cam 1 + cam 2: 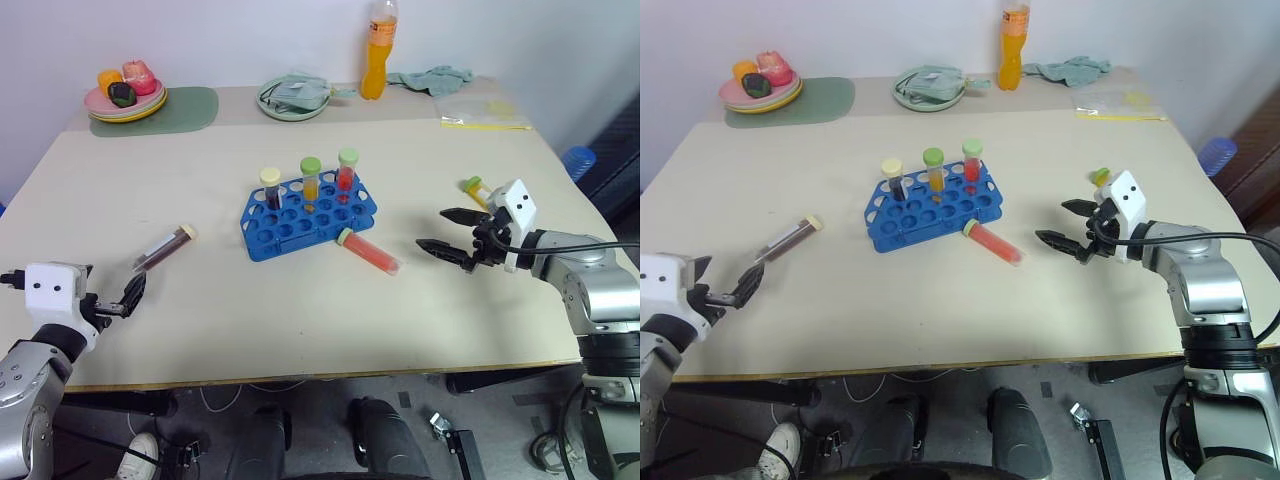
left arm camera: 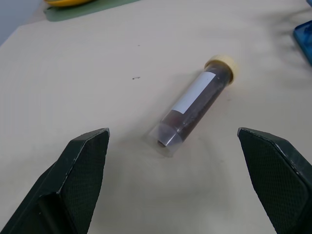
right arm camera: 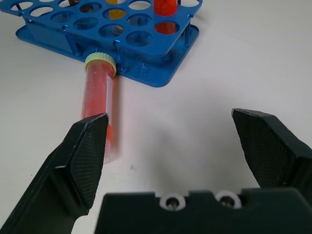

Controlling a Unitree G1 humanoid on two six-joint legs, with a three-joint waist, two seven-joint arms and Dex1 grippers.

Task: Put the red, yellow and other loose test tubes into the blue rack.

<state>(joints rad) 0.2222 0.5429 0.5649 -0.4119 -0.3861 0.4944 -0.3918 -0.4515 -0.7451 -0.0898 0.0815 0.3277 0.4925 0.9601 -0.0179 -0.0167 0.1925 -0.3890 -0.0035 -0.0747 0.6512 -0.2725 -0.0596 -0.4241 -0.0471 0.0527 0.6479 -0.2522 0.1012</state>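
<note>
The blue rack (image 1: 300,225) stands mid-table with three capped tubes upright in its back row. A red tube (image 1: 368,252) lies on the table against the rack's right front corner. My right gripper (image 1: 432,229) is open just right of this tube, pointing at it, and its wrist view shows the red tube (image 3: 100,105) by one finger. A small yellow tube (image 1: 474,186) lies behind that gripper. A dark maroon tube (image 1: 165,247) with a cream cap lies at the left. My left gripper (image 1: 128,295) is open just short of the maroon tube (image 2: 195,105).
Along the back are stacked plates of toy food (image 1: 125,95) on a green mat (image 1: 195,108), a green plate (image 1: 293,97) with a cloth, a tall orange drink bottle (image 1: 378,50), a crumpled cloth (image 1: 432,76) and a plastic bag (image 1: 480,112).
</note>
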